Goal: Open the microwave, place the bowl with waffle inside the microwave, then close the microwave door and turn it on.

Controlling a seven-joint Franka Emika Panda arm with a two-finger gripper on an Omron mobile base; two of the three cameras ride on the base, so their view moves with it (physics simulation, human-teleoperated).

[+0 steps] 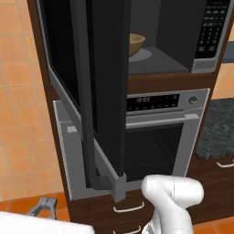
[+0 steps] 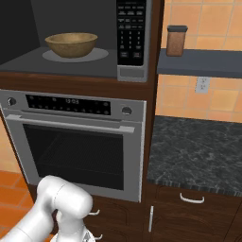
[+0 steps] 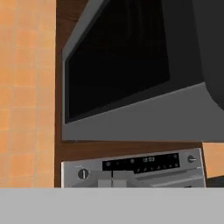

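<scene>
The microwave (image 1: 208,41) has its cavity exposed. The microwave door (image 1: 103,87), black glass with a grey border, stands swung out to the left. Its slim black handle (image 1: 89,151) runs down the near edge. The tan bowl with waffle (image 2: 71,44) sits inside on the round turntable, also seen as the bowl (image 1: 136,44) behind the door's edge. Its contents are hidden by the rim. My gripper (image 3: 112,180) is shut on nothing and sits low, left of the door (image 3: 118,61), looking up at it. In the left base view the gripper (image 1: 43,206) shows near the floor.
The silver oven (image 2: 75,142) with a bar handle sits directly under the microwave. Right of it runs a dark stone counter (image 2: 198,151) over drawers. A shelf above holds a brown jar (image 2: 176,40). An orange tiled wall (image 1: 18,114) stands at the left.
</scene>
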